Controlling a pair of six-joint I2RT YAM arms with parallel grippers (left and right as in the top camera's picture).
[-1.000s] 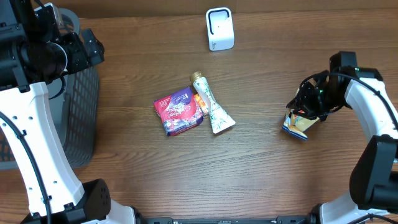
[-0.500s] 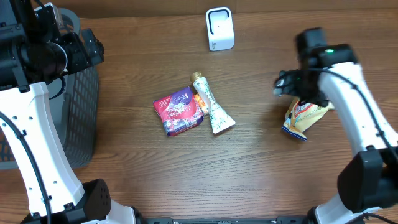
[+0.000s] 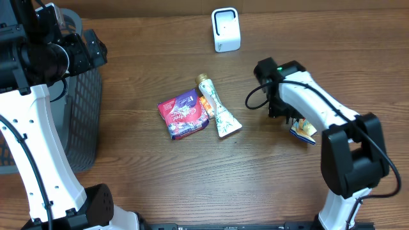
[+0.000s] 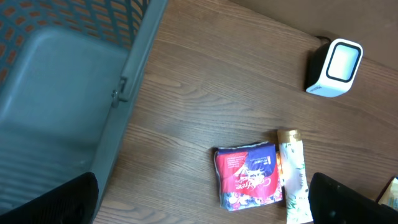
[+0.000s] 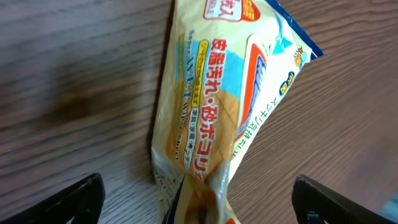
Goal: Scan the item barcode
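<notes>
Brown wood grain is running across the whole surface (image 3: 160, 182), and the yellow packet (image 5: 211, 106) is lying flat on it toward your right side, well apart from the scanner (image 3: 225, 29). The white scanner is standing upright near the far edge, roughly at the middle.

Your right gripper (image 5: 196, 196) is hanging directly over the yellow packet. Its fingers are standing wide apart, one at each lower corner of the right wrist view. The packet is resting between them with a clear gap on both sides, so nothing is being gripped. The packet's printed face is pointing up, showing blue and red panels and lines of text. One crumpled end is pointing toward the camera. From overhead, the right arm is covering most of the packet, and only its near-left end is peeking out.

Your left gripper (image 4: 202, 208) is also standing open and holding nothing. It is hovering high at the far left, over the edge of the grey basket (image 3: 86, 115).

Near the middle of the surface, a red and purple packet (image 3: 184, 115) is lying face up. A pale tube (image 3: 217, 114) is lying just beside it on the right, touching or nearly touching it, with its gold cap pointing toward the scanner.
</notes>
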